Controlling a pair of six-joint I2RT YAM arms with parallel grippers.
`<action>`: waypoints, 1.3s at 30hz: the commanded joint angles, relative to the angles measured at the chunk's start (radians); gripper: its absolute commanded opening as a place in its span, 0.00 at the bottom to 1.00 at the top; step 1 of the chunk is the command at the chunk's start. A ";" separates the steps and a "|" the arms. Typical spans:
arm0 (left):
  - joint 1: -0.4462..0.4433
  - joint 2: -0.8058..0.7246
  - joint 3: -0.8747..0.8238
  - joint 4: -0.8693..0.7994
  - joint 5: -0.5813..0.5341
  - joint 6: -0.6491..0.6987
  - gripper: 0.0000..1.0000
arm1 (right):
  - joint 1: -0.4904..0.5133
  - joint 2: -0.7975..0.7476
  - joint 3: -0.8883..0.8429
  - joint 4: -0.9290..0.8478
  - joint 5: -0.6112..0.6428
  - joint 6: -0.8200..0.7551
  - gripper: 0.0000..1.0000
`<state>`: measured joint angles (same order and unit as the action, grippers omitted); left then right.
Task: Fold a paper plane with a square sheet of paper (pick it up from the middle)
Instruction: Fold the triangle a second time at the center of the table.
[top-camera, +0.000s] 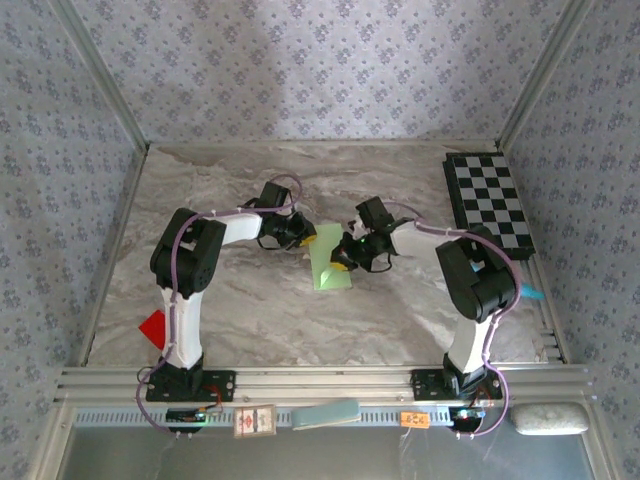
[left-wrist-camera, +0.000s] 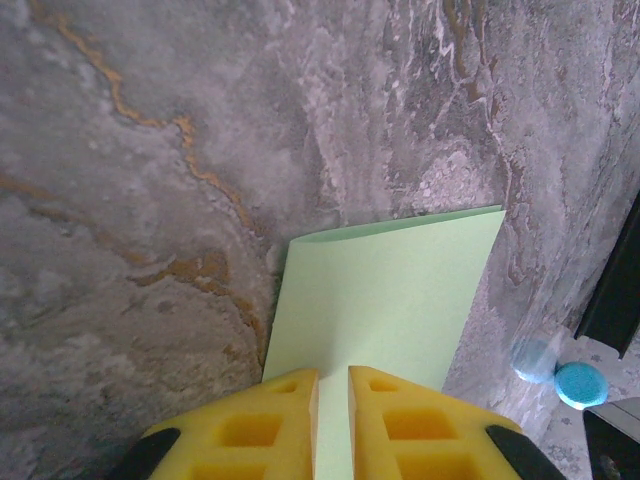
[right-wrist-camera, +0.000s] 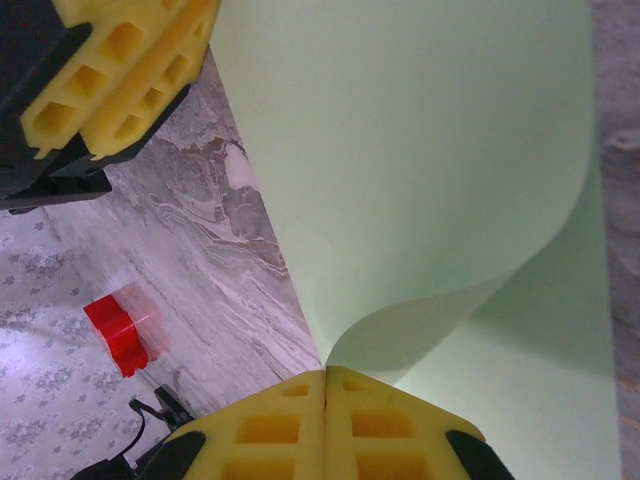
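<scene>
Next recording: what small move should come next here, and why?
Probably lower the right gripper toward the table to flatten the curl: it is shut on the green paper by one edge, the sheet arches over uncreased, and the left gripper rests on the other end.

White arms (top-camera: 180, 325), black joints (top-camera: 190, 255), purple cables (top-camera: 172, 275), yellow fingers (left-wrist-camera: 250, 430)

left claw (left-wrist-camera: 333, 378): narrow gap | right claw (right-wrist-camera: 325, 378): pressed shut | arms: angled inward
</scene>
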<state>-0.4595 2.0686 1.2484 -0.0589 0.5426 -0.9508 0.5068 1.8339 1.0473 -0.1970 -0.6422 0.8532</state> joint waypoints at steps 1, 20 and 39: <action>-0.028 0.053 -0.015 -0.048 0.001 0.010 0.16 | 0.018 0.034 0.053 0.020 0.027 0.007 0.00; -0.039 0.059 -0.025 -0.048 0.001 -0.002 0.16 | 0.058 0.096 0.097 0.021 0.116 0.029 0.00; -0.048 0.065 -0.023 -0.048 0.000 -0.006 0.16 | 0.070 0.115 0.115 -0.004 0.128 0.012 0.00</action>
<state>-0.4641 2.0686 1.2484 -0.0589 0.5346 -0.9543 0.5686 1.9343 1.1370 -0.1688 -0.5343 0.8677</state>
